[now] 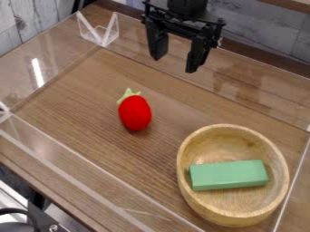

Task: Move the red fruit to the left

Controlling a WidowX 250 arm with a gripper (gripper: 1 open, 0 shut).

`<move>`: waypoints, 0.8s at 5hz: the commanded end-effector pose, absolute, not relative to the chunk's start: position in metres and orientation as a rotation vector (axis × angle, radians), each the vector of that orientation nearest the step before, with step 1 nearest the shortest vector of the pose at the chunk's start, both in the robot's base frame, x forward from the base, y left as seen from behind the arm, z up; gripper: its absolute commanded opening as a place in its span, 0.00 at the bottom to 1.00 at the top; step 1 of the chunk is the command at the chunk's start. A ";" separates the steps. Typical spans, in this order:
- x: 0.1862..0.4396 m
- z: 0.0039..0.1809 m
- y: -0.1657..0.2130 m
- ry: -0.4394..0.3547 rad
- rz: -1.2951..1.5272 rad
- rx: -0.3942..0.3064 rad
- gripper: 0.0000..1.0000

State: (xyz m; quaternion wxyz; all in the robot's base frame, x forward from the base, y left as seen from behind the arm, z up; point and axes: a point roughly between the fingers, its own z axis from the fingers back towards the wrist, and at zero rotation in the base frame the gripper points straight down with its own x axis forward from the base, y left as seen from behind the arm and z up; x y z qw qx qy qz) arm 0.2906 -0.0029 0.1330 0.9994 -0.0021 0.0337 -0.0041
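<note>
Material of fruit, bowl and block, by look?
Fruit: likely felt or fabric, matte, with no bright highlight. Bowl: wood or bamboo, by its pale tan tone. Block: painted wood or plastic, smooth even green; can't tell which.

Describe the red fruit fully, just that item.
The red fruit is a rounded, matte, soft-looking piece, like felt or fabric, with a small green leafy top at its far end. It lies on its side on the wooden table, left of the bowl in the picture. Only the table touches it; it looks undamaged.
</note>
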 end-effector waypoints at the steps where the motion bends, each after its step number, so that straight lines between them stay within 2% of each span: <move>1: 0.291 0.120 0.006 0.089 -0.003 -0.005 1.00; 2: 0.277 0.103 0.031 0.079 0.012 -0.012 1.00; 3: 0.261 0.097 0.050 -0.006 0.011 -0.032 1.00; 4: 0.257 0.097 0.054 -0.084 0.063 -0.036 1.00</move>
